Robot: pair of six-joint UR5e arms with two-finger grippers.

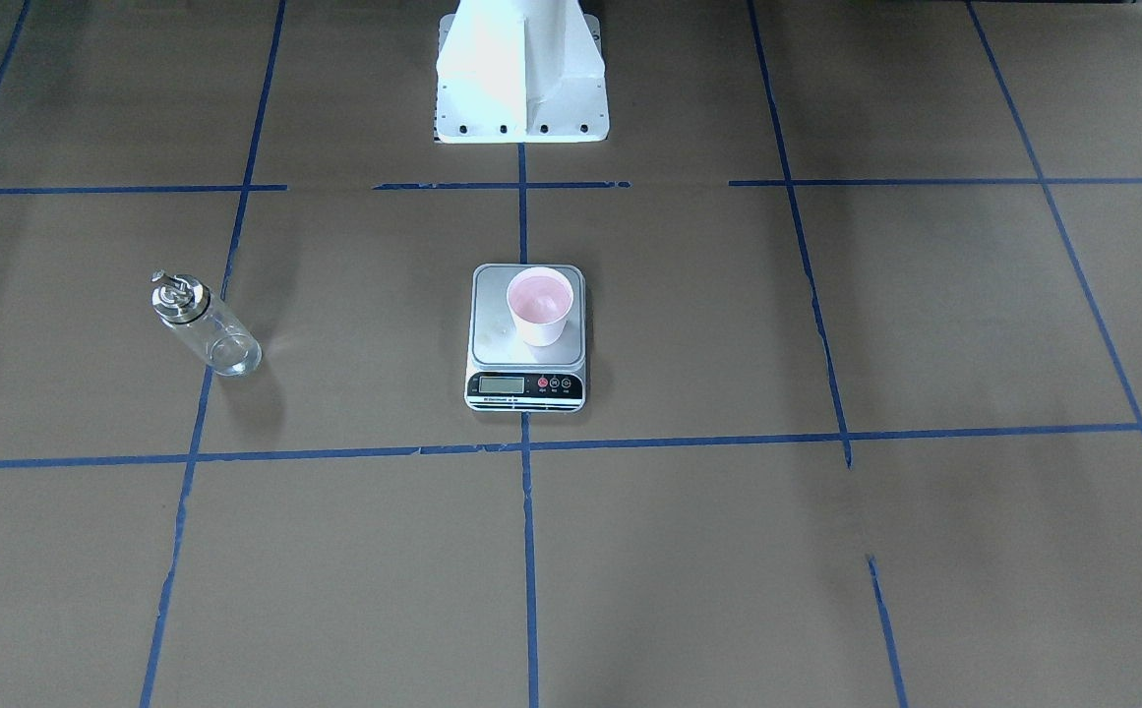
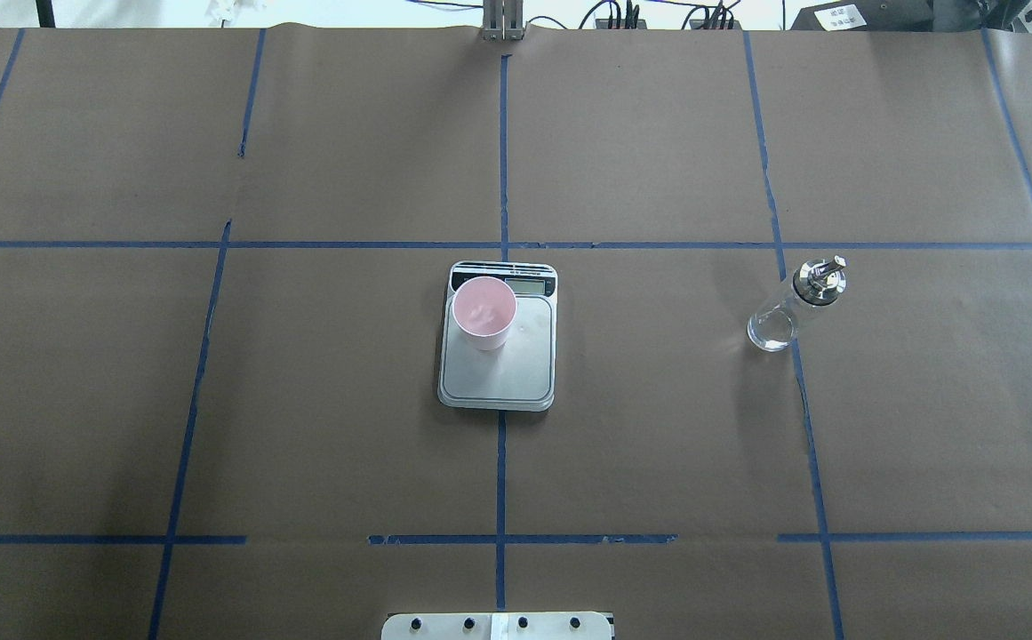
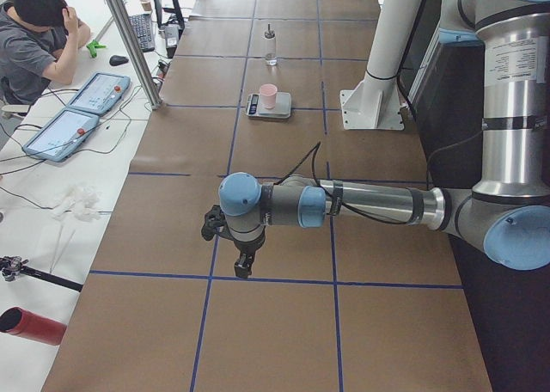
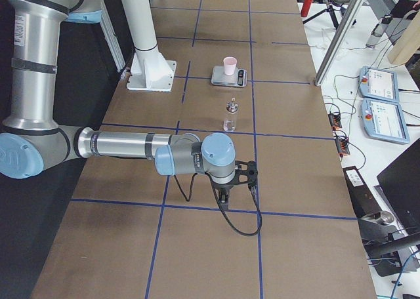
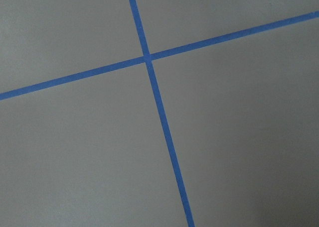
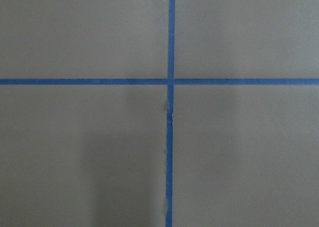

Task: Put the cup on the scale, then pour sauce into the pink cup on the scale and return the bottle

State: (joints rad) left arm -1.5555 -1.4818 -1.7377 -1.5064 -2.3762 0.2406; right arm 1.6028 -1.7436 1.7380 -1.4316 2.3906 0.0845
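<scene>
The left arm [image 3: 361,205] reaches out flat, left gripper [image 3: 244,268] pointing down. The right arm [image 4: 128,145] does the same, right gripper [image 4: 223,200] pointing down. Open or closed, I cannot tell.

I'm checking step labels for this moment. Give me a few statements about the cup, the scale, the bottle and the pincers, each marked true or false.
1. The cup stands on the scale. True.
2. The bottle lies on its side. False: it stands upright on the table, apart from the scale.
3. The bottle is on the robot's right of the scale. True.
4. A pincer grips the bottle. False: the left pincer and the right pincer both hang over the table far from it, and nothing touches the bottle.
</scene>
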